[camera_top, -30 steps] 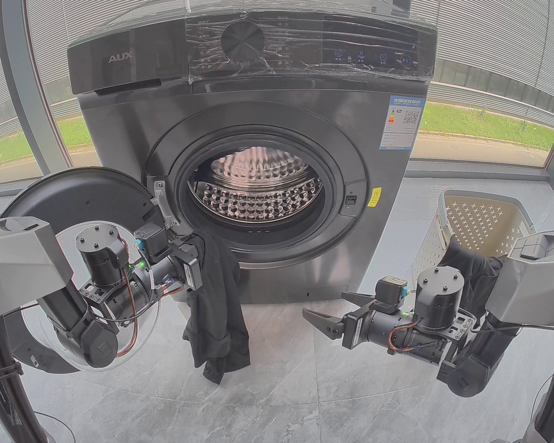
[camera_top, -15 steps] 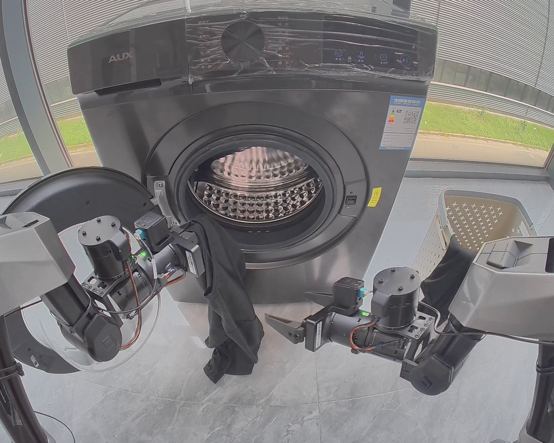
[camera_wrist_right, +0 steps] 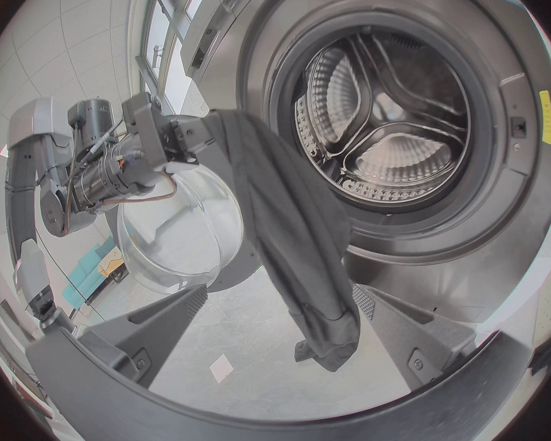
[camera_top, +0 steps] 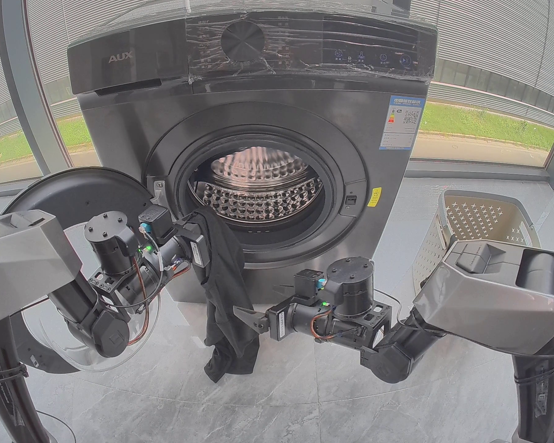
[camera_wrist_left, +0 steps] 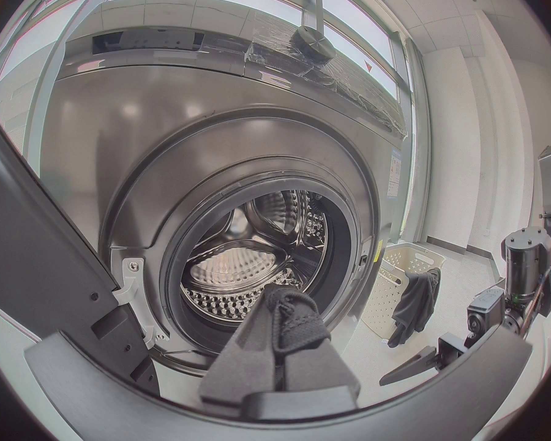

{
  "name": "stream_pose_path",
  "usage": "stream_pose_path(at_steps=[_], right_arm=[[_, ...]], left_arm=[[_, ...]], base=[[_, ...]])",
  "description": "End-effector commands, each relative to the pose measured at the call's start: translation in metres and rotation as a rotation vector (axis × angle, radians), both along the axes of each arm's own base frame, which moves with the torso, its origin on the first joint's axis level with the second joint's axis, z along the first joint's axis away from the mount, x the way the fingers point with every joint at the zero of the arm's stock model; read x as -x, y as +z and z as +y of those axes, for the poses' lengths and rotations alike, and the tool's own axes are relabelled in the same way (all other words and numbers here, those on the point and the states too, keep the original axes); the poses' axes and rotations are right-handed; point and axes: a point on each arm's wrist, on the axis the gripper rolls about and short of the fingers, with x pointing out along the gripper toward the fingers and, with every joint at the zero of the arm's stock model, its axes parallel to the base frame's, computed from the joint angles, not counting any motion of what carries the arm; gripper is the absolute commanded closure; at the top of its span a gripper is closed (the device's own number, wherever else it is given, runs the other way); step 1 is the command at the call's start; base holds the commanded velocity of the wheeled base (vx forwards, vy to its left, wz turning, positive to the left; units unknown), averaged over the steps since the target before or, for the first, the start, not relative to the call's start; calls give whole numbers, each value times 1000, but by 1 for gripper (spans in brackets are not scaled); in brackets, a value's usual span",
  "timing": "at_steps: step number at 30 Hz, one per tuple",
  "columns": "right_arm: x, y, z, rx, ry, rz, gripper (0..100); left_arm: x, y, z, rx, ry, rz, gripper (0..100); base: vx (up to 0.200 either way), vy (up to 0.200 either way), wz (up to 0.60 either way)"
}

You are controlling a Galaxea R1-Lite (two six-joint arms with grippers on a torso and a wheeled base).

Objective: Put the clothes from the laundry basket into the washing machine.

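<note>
Hanging from the left gripper [camera_wrist_left: 283,338], a black garment [camera_top: 224,290] droops in a long fold before the washing machine [camera_top: 258,93], its top bunched at the lower left rim of the opening and its lower end well above the tiled floor [camera_top: 301,395]. In the left wrist view the two padded fingers [camera_wrist_left: 245,344] are pressed together on a knot of the cloth, pinching it.

The machine's door [camera_top: 74,195] stands swung wide to the robot's left, and the shiny drum [camera_top: 258,183] lies bare behind the garment's top edge.

The right gripper [camera_top: 249,318] sits low in front of the machine, pointing toward the hanging cloth. Its fingers are spread wide, and in the right wrist view the garment's lower end hangs in the gap between them; whether either finger touches the cloth cannot be told.

The laundry basket [camera_top: 486,216] stands on the floor to the machine's right, partly behind the right arm. In the left wrist view a second dark garment [camera_wrist_left: 415,304] is draped over its front rim.
</note>
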Motion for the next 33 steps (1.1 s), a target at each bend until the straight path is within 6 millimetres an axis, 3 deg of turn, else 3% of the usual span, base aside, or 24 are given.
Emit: stream_pose_path(at_steps=[1,2,4,16,21,26,33], right_arm=[[-2,1,15,-4,24,-4,0],[-2,1,15,-4,24,-4,0],[-1,3,33,-13,54,-7,0],[7,-11,64,-40,104,-5,0],[-4,-22,75,-54,70,-16,0],[-16,-27,79,-69,45,-30,0],[-32,-33,69,-53,4,-17,0]], left_arm=[[-4,-3,-3,1,4,1,100],[-4,-3,-3,1,4,1,100],[-5,-3,-3,3,9,-1,100],[-8,-5,-2,2,13,2,100],[-9,-10,-3,-2,13,14,100],[-9,-9,-3,1,12,11,100],[-9,-4,-4,6,10,-3,100]], base=[[0,0,0],[0,0,0],[0,0,0],[0,0,0],[0,0,0],[0,0,0],[0,0,0]])
